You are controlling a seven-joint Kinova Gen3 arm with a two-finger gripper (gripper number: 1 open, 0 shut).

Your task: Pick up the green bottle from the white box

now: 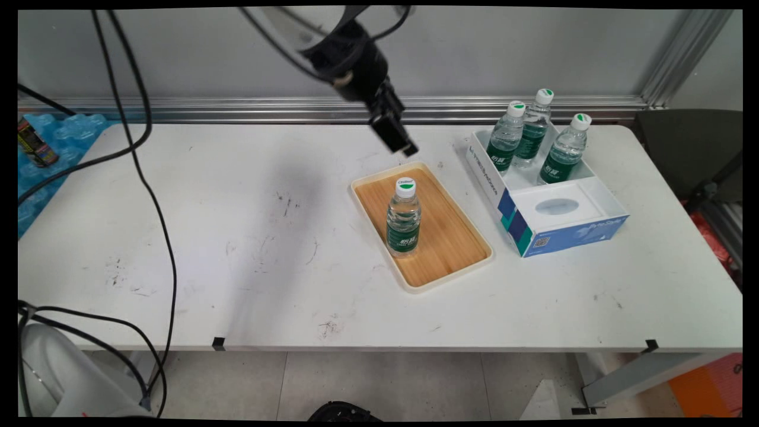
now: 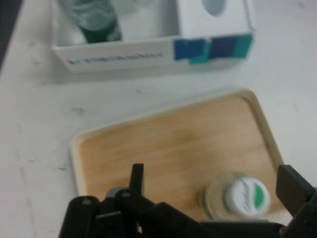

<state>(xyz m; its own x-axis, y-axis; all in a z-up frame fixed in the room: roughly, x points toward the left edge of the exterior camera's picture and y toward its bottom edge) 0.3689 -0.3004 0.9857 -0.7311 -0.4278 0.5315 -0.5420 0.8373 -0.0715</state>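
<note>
Gripper hangs in the air above the far end of the tray, holding nothing. In the hand view its two fingers stand wide apart, with the bottle cap showing between them, lower right of centre. So the gripper sits above the bottle and a bit behind it, not touching.

One water bottle stands upright on the tray, near the tray's middle, slightly toward its near left side. Clear plastic, green label, white cap with a green mark. The tray has a wooden-look floor and a cream rim and lies skewed on the desk, roughly centre-right. Its flat floor keeps the bottle steady and its low rim leaves the bottle's sides free.

Just beside the tray, toward the desk's far right corner, lies a white and blue cardboard box, open on top. Three more bottles of the same kind stand upright in its far compartment, close together, the walls holding them in place. The near part of the box is a white insert with an oval cut-out, nothing in it.

Off the desk's far left corner there is a blue packing sheet with a small dark can on it, well apart from everything else. Black cables hang from the arm across the desk's left half and down past its near edge.
</note>
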